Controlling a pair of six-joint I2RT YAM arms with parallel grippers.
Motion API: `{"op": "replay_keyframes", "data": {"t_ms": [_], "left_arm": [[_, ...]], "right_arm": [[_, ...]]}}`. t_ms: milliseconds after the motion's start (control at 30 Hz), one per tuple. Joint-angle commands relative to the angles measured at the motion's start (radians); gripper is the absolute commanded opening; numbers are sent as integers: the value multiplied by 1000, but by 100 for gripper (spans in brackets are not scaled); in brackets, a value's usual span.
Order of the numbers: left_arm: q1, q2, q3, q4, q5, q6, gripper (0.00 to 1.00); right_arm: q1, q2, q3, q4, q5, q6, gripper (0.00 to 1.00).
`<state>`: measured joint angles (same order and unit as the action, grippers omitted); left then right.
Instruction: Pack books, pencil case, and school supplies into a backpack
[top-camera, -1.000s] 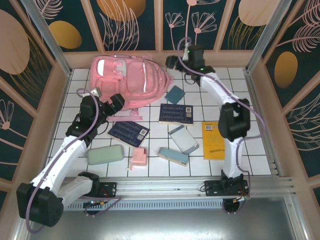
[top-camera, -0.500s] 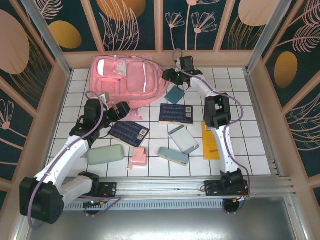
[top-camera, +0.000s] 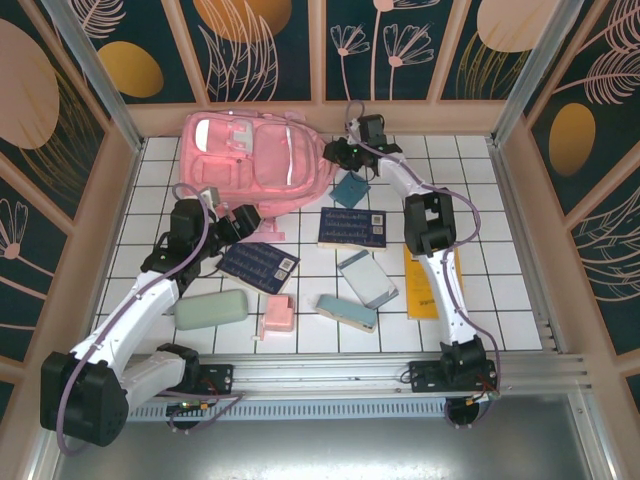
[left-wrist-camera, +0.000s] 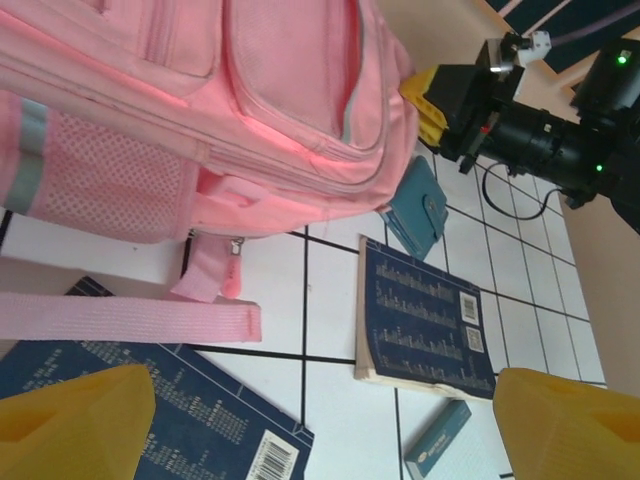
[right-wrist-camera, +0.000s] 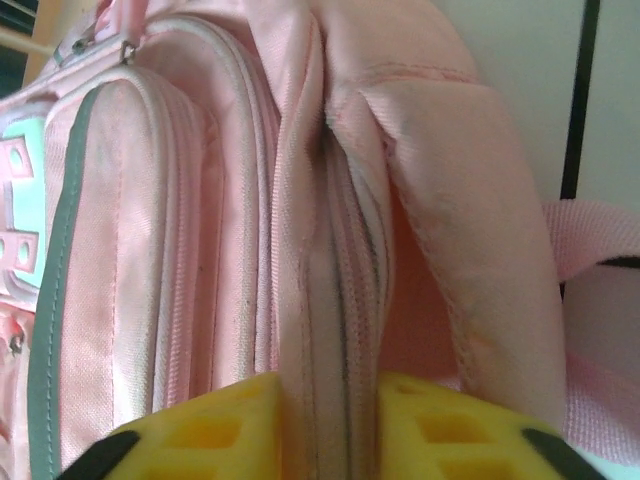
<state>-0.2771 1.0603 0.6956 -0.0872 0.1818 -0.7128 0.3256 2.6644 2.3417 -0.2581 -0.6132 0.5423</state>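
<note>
Near row, left to right: soft sage-green pencil case (top-camera: 210, 309), pink boxy block (top-camera: 276, 315), flat light-blue slab (top-camera: 347, 311), grey-blue rectangular case (top-camera: 367, 278), yellow-orange book (top-camera: 418, 285) partly under right arm. Behind: left dark navy book (top-camera: 258, 265), right dark navy book (top-camera: 352, 228), small teal book (top-camera: 351, 189). Left gripper (top-camera: 238, 222) spread wide, empty, at near edge of large pink fabric backpack (top-camera: 255, 165), far left. Right gripper (right-wrist-camera: 328, 425) pinched on fabric fold at its right edge.

Right arm (top-camera: 448, 285) hides part of the yellow-orange book (top-camera: 420, 295) — backpack (right-wrist-camera: 330, 250) fold seemingly pinched, fingertips (right-wrist-camera: 220, 425) cropped below.
</note>
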Motion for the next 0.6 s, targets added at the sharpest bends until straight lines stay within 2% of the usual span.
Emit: {"op": "replay_keyframes", "data": {"t_ms": [0, 67, 300, 433, 567], "left_arm": [[0, -13, 36, -74, -122, -12, 90], [0, -17, 59, -119, -165, -8, 91], [-1, -35, 59, -170, -186, 0, 90], [-1, -14, 59, -179, -149, 36, 82], [-1, 10, 85, -200, -136, 63, 79]], "right_arm": [[28, 17, 65, -44, -42, -5, 9], [35, -19, 74, -61, -26, -24, 0], [42, -198, 61, -59, 1, 2, 0], [51, -288, 56, -48, 7, 48, 0], [59, -337, 53, -40, -14, 104, 0]]}}
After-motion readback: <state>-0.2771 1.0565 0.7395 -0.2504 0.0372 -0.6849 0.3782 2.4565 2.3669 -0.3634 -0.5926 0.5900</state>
